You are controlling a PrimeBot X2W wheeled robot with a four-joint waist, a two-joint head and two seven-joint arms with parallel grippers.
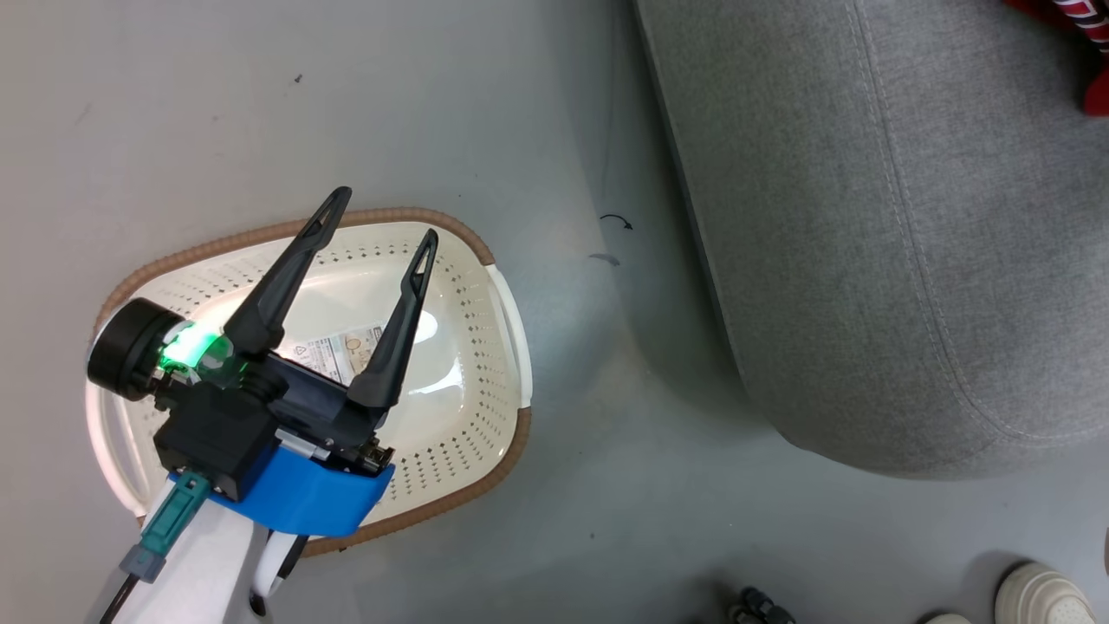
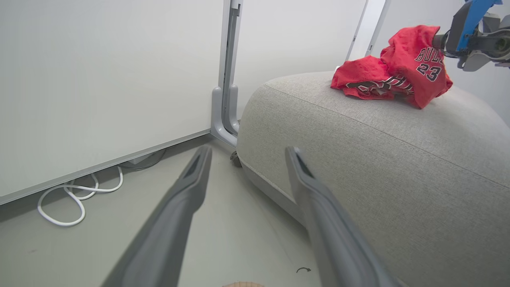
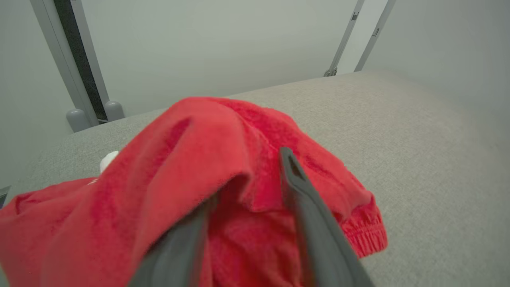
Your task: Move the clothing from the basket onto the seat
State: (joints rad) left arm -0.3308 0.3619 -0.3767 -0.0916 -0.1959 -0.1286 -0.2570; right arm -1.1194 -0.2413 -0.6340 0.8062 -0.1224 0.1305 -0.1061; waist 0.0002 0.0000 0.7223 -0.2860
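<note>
The red clothing [image 2: 398, 67] lies in a crumpled heap on top of the grey seat [image 2: 378, 159], with "23" showing on one piece. My right gripper [image 3: 251, 175] stands over that heap with its fingers apart. Red cloth [image 3: 199, 151] drapes over its left finger and hides the tip. From the left wrist view, the right gripper [image 2: 436, 42] meets the upper edge of the heap. My left gripper [image 1: 386, 217] hangs open above the cream basket [image 1: 398, 212], nothing between its fingers. The basket holds only a paper label [image 1: 338, 351]. A corner of the clothing [image 1: 1074, 17] shows at the seat's [image 1: 866, 260] far end.
The basket stands on the grey floor left of the seat, with a strip of floor between them. A person's pale shoes [image 1: 1040, 598] are at the lower right. A white cable [image 2: 75, 199] loops along the wall, and a grey post [image 2: 227, 99] stands by the seat's corner.
</note>
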